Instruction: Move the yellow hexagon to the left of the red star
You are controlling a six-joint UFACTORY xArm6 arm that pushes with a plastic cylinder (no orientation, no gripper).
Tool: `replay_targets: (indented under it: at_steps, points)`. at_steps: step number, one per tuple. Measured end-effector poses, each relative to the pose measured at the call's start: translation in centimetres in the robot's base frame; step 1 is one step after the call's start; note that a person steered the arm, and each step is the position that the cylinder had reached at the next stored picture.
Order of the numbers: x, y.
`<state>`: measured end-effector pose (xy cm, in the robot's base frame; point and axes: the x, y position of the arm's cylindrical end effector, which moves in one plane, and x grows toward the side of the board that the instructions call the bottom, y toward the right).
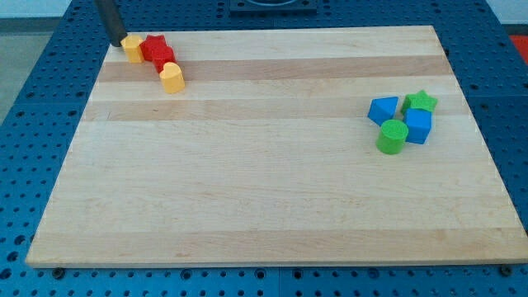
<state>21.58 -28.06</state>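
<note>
The yellow hexagon [132, 47] sits at the board's top left corner, touching the left side of a red block [153, 47]. A second red block [163, 59] adjoins it at lower right; which of the two is the star I cannot tell. Another yellow block [172, 77] lies just below the red pair, touching it. My tip [119, 41] is at the hexagon's upper left, touching or nearly touching it. The rod rises out of the view's top.
On the view's right is a cluster: a blue triangular block [382, 109], a green star [421, 101], a blue block [418, 126] and a green cylinder [393, 137]. The wooden board [264, 206] lies on a blue perforated table.
</note>
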Motion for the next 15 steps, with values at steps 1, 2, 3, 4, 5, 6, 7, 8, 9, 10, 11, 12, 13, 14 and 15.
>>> replay_targets:
  at_steps: [1,2,3,4,5,6,7,8,9,10,11,12,13,14,15]
  points:
    - [-0.9,3.2]
    - [-1.6,4.6]
    - [-1.9,4.9]
    - [-1.8,6.1]
    - [1.6,7.2]
    - [1.6,7.3]
    - [1.6,7.3]
    - [4.2,6.0]
    - [6.1,5.2]
    - [6.1,5.2]
    - [7.5,5.2]
    - [8.7,5.3]
    - [8.7,5.3]
    - [7.3,5.4]
    - [3.4,5.4]
